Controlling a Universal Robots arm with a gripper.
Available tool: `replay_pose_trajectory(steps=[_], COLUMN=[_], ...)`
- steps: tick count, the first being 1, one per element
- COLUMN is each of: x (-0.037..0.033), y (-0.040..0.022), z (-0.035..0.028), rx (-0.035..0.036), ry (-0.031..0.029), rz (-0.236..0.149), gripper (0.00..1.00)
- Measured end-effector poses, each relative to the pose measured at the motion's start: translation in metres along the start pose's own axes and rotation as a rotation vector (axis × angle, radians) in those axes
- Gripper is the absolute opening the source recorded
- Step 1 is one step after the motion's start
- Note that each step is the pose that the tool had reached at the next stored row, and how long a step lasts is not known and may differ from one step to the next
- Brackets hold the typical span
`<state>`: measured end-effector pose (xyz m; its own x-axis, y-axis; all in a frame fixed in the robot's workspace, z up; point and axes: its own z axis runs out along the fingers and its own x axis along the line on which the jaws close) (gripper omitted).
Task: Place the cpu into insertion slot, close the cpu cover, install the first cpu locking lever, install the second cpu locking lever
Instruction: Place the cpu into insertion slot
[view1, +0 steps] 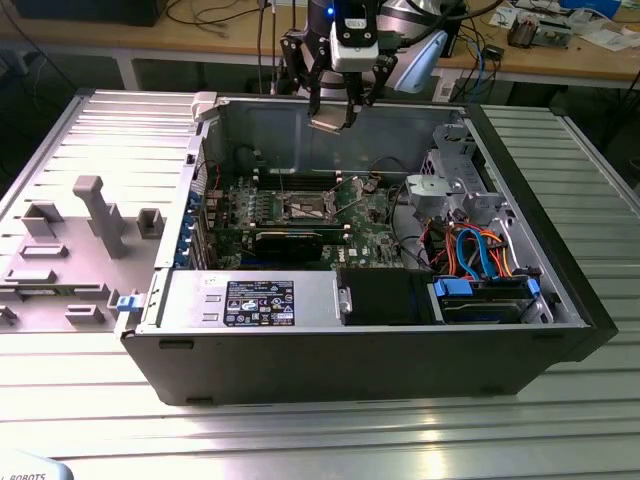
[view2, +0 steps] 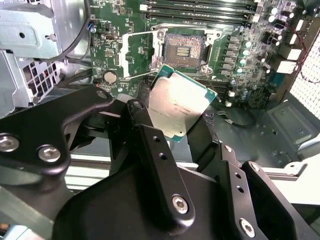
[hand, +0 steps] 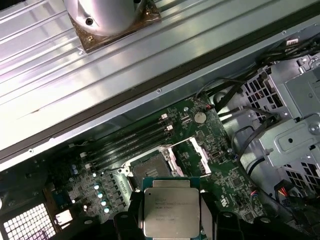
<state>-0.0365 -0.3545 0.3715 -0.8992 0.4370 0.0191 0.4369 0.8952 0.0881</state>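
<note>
Holding the cpu by two opposite edges, your pincer hung in the upper middle of the exterior view, level with the far rim of the open computer case. The chip sat flat between the black fingers, metal top facing away from the board. In both wrist views its other two edges stood free of any contact.

You had open air between the cpu and the insertion slot, which lay well below it in the middle of the green board. In the second wrist view the slot showed its dark centre uncovered inside the silver rim. The cpu cover was swung open just beside it, its square window showing the board behind. In the first wrist view the cpu and the pincer sat near the slot but apart from it, with the open cover alongside.

Around the slot your room was tight. The long memory slots ran just behind it in the exterior view, and the long black card lay just in front. The grey drive cage with its orange and blue cables crowded the exterior view's right. The case rested on the ribbed metal tabletop, with a grey fixture tray at the exterior view's left.
</note>
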Motion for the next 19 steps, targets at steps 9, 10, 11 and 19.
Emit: replay_pose_trajectory(steps=[9, 10, 11, 19], x=[0.0000, 0.0000, 0.0000, 0.0000], y=[0.0000, 0.0000, 0.0000, 0.0000], z=[0.0001, 0.0001, 0.0001, 0.0001], rx=[-0.0003, -0.0003, -0.0002, -0.0004], ry=[-0.0009, -0.0009, -0.0008, -0.0016], rz=[0.009, 0.009, 0.009, 0.018], gripper=[0.54, 0.54, 0.54, 0.54])
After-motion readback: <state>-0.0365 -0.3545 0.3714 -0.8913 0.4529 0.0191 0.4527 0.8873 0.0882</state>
